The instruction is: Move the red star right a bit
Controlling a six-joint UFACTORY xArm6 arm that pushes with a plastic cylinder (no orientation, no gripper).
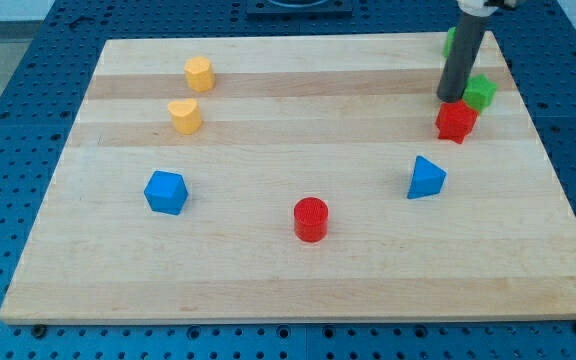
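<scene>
The red star (457,121) lies near the view's right edge of the wooden board (298,280). My tip (449,98) stands at the star's upper left edge, touching or nearly touching it. A green star (481,91) sits just up and to the right of the red star, close to it. The rod rises from the tip to the view's top.
A second green block (449,41) is partly hidden behind the rod at the view's top. A blue triangular block (426,178) lies below the red star. A red cylinder (310,219), a blue cube (165,192), a yellow heart (184,115) and a yellow block (199,73) lie further left.
</scene>
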